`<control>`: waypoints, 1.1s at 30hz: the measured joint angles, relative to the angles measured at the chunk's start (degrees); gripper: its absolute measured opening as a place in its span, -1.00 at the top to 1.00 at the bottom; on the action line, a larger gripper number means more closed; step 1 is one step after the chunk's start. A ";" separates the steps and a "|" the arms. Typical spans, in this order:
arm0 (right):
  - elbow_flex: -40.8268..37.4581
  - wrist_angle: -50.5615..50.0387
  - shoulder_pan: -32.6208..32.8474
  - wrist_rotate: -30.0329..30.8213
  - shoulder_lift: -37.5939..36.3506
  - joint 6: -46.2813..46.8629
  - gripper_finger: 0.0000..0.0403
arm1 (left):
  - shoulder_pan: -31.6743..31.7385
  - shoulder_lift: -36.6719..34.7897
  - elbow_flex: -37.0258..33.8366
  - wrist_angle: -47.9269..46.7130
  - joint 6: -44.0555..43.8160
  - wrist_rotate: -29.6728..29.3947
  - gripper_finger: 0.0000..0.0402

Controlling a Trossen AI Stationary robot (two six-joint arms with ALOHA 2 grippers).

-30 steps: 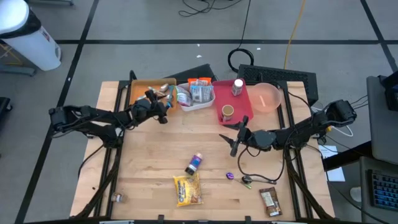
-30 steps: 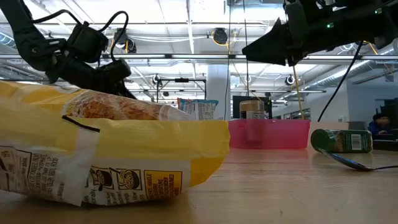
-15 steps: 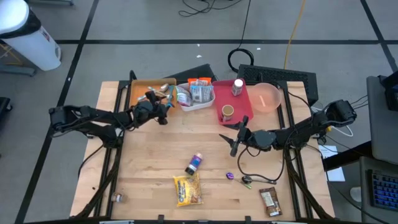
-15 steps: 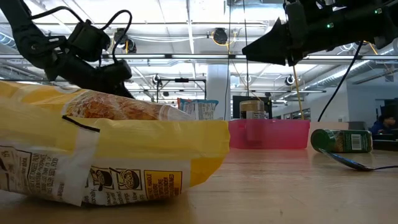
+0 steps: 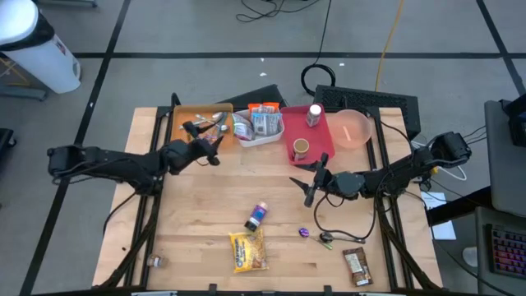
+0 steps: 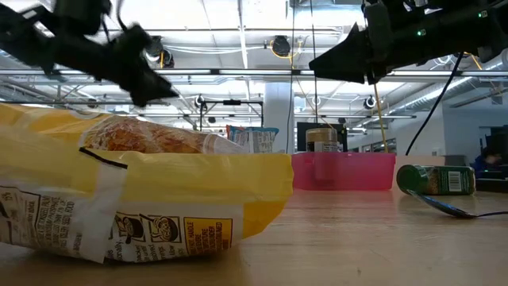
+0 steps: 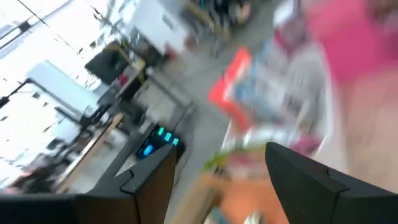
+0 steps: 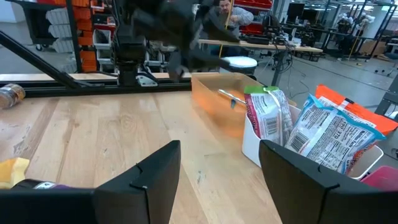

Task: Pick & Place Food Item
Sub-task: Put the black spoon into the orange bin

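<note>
One camera looks straight down on the whole tabletop (image 5: 205,205). One sits low, right behind the yellow bag (image 6: 119,191), looking across. Each wrist camera looks out past its own arm's fingers. The high and right wrist views share the white bin (image 8: 261,146).

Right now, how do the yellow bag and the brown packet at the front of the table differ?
The yellow bag is the larger, bright yellow, and lies left of the table's middle; the brown packet is smaller, dark brown, and lies near the right front corner. The yellow bag fills the near left of the low view; the brown packet does not show there. Both lie flat on the wood, untouched by either pincer.
</note>
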 joint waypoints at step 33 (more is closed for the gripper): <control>0.00 -0.89 -0.23 -13.93 0.00 3.52 -0.04 | -24.75 1.44 0.02 5.23 -46.32 33.74 -0.26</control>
